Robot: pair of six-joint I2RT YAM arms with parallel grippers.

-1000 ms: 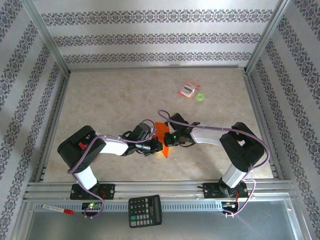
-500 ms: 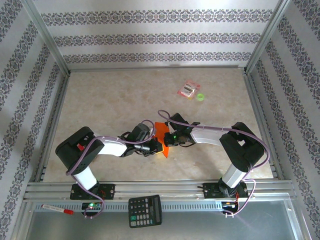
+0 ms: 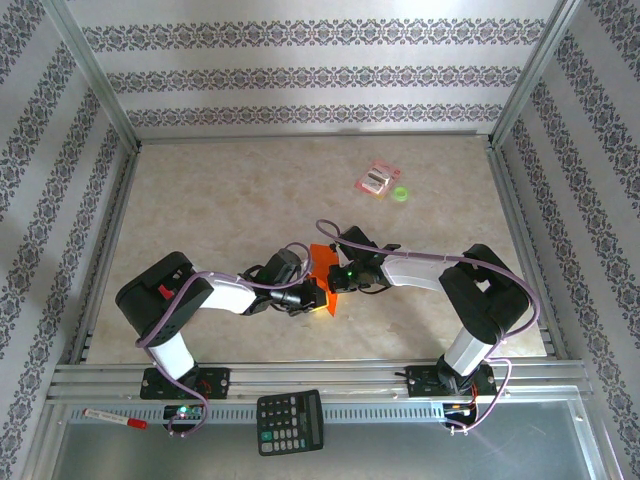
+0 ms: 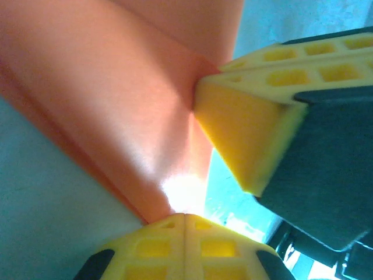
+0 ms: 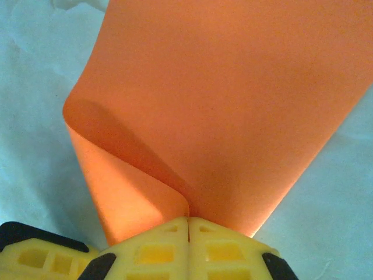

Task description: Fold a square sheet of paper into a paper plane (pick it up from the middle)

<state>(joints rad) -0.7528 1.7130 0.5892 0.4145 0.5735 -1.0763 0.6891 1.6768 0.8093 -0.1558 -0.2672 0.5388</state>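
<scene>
My square sheet of paper (image 5: 233, 99) is thin, smooth, matte orange and curls into a soft fold near the middle of the marbled table (image 3: 220, 200). My right gripper (image 5: 188, 220), its yellow fingers pressed together, pinches one edge. My left gripper (image 4: 185, 219) nips the crease opposite, and both arms reach inward with elbows bent.

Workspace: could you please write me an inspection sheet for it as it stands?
Surface: beige marbled table, nothing spilled.
Job's things: orange sheet, curled over, pinched from both sides.
Clutter: pink packet and green disc far right; calculator and pen on the near tray.
Grippers: left gripper and right gripper, jaws shut on the sheet.
Cables: purple cables, one looping beside the sheet.
Surroundings: patterned walls, metal frame.
</scene>
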